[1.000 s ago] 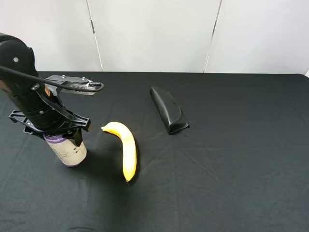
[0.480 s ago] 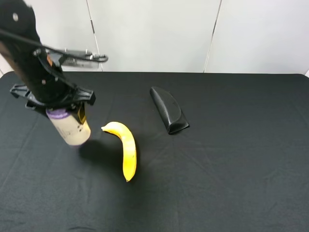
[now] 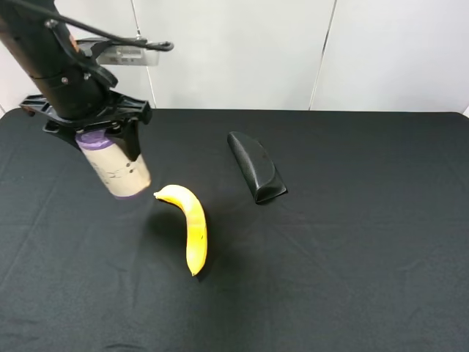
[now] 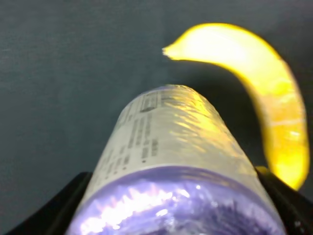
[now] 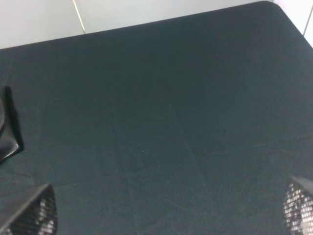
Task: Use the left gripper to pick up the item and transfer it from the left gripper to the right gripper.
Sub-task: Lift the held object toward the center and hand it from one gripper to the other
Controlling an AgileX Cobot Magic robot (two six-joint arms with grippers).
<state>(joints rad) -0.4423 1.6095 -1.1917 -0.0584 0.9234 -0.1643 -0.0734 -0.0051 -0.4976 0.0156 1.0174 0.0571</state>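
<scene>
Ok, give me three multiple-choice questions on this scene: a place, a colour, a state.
1. In the high view, the black case lies where from the banana? A right; B left; C on top.
2. The canister's rim is: A green; B purple; C red.
3. The canister is: A standing upright; B lying flat; C held aloft by the left pincer.
Answers: 1 A, the case sits right of the banana; 2 B, a purple band shows at the pincer; 3 C, its shadow falls apart on the table.
</scene>
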